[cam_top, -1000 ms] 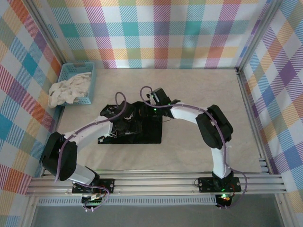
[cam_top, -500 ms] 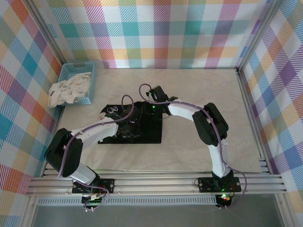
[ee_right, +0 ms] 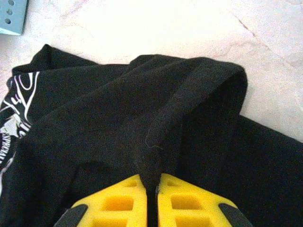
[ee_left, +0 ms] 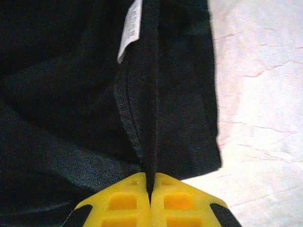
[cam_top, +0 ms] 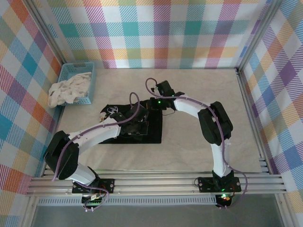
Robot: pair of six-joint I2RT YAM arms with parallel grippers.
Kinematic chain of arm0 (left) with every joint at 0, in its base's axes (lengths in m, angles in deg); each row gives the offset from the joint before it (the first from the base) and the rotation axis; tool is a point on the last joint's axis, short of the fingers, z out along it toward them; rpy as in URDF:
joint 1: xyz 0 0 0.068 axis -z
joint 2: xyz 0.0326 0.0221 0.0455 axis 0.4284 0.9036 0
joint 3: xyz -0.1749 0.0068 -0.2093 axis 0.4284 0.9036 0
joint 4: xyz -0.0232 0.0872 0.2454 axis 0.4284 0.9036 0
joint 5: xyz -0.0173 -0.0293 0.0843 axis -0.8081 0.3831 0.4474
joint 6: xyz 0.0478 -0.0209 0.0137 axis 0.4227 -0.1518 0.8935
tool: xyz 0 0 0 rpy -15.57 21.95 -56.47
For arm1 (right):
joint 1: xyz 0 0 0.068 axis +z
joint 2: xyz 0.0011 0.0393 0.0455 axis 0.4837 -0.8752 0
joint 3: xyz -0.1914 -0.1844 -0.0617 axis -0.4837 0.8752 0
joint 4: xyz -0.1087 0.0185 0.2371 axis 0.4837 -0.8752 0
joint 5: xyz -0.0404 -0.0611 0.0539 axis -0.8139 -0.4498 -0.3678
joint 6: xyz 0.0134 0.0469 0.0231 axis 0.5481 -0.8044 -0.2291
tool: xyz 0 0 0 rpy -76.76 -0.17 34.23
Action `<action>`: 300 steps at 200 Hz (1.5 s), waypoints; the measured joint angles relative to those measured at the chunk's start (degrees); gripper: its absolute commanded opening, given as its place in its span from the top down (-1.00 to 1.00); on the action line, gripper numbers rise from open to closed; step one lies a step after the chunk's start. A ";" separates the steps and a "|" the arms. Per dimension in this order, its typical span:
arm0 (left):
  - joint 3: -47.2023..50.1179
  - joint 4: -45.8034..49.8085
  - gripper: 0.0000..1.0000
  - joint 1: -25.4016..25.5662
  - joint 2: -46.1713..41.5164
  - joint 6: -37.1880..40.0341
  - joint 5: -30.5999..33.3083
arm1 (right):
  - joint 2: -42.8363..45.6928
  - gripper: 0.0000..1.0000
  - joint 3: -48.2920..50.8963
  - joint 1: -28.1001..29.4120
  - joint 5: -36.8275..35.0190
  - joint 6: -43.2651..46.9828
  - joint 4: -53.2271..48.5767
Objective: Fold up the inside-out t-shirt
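Both arms shifted rightward; left fingers [ee_left: 162,188] clamped on inside-out t-shirt [cam_top: 154,133] edge, right fingers [ee_right: 166,190] pinching its ridge, shirt mid desk [cam_top: 203,85], nearer left edge. Risk: thin pinch slips, fold collapses.

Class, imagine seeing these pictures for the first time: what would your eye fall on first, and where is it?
The black t-shirt lies mid-table, dark against the pale tabletop. The left gripper and the right gripper each pinch a fold of it in shut yellow jaws. At the far left, a blue basket holds a white-cream cloth.
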 measured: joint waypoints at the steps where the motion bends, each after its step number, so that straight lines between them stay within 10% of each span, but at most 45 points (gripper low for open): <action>1: -0.02 -0.02 1.00 0.04 0.00 0.00 -0.02 | 0.00 0.73 -0.07 -0.04 0.09 0.00 -0.09; 120: -11.17 -8.94 0.81 6.60 19.06 -0.48 -1.66 | -7.50 0.62 -12.11 -7.04 8.44 7.56 -15.76; 208: -6.78 -8.61 -0.14 6.16 8.11 3.15 -6.91 | -2.03 0.11 -7.87 -12.94 4.61 11.91 -21.77; 250: 2.64 -8.90 -0.18 -11.30 -9.84 2.03 -9.01 | 18.14 0.11 12.17 -12.24 6.86 10.19 -13.99; 300: 7.93 -9.07 -0.18 -31.43 -3.19 -0.55 -9.51 | 20.48 0.12 25.77 6.03 9.62 2.45 -3.37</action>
